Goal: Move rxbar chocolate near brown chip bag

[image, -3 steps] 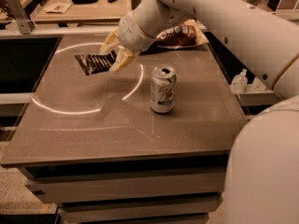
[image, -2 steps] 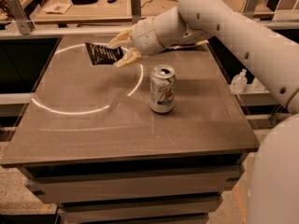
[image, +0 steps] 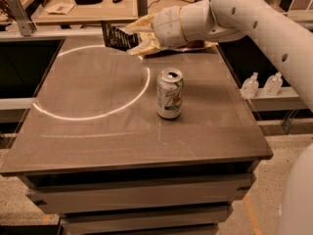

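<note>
The rxbar chocolate (image: 116, 35) is a thin dark wrapper held tilted above the table's far edge. My gripper (image: 133, 38) is shut on its right end, with pale fingers (image: 141, 25) above and below it. The brown chip bag (image: 197, 45) lies at the far side of the table, right of the bar. Only a dark strip with a tan edge shows under my wrist; the rest is hidden by the arm.
A white-and-green soda can (image: 170, 93) stands upright mid-table, in front of the gripper. The grey table (image: 98, 131) carries a bright ring of light. Two small bottles (image: 250, 85) stand on a ledge at the right. A wooden bench (image: 88, 6) with clutter lies behind.
The gripper has carried the bar up and back toward the table's far edge, and closer to the chip bag. The can has not moved.
</note>
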Controlling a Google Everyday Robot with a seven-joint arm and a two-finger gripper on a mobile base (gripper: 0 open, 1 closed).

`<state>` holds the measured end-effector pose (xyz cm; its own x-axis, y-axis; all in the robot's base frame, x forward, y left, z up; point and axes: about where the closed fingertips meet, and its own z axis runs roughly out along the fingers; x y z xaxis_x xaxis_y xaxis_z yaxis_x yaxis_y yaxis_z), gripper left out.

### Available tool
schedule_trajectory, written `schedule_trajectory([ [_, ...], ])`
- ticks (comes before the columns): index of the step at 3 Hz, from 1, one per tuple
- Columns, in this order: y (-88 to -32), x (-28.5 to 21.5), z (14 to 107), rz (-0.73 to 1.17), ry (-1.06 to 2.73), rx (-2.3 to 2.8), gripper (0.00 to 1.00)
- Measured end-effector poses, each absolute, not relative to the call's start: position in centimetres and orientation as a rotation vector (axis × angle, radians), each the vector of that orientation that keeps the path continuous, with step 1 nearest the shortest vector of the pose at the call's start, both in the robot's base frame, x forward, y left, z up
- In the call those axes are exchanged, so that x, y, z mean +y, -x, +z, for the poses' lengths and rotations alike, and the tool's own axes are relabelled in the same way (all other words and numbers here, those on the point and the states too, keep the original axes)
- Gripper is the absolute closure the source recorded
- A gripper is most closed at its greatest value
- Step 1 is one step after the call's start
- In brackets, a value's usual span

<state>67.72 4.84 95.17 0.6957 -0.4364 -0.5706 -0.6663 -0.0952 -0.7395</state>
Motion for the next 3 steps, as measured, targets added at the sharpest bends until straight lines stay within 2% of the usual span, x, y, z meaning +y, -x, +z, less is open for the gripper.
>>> schedule_trajectory([
  [3, -72.6, -0.2, 91.8, 0.481, 1.459, 1.2, 1.0],
])
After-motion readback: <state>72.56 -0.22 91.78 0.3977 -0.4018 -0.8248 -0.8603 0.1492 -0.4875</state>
